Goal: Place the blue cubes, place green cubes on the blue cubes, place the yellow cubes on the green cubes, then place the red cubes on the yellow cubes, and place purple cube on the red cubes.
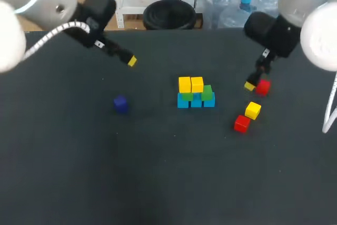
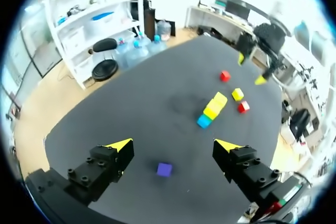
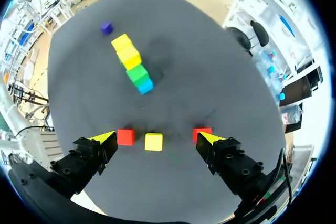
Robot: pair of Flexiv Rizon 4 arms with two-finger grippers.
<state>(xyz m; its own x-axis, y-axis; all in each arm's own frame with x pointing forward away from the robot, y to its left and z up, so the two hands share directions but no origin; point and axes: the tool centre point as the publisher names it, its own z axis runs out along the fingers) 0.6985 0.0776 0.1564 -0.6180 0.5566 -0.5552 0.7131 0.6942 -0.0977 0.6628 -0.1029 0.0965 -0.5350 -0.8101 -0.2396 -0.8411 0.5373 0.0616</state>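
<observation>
Above the counter (image 1: pixel 79 156), left pincer (image 2: pixel 174 145) is hanging wide open, facing purple cube (image 2: pixel 164 169); right pincer (image 3: pixel 157 138), equally wide, is facing loose yellow cube (image 3: pixel 154 141).

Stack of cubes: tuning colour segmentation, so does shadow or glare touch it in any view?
Head view: the stack is evenly lit, without glare. Right wrist view: a soft shadow lies on the table beside it. Left wrist view: a faint dark patch beside it too.
</observation>
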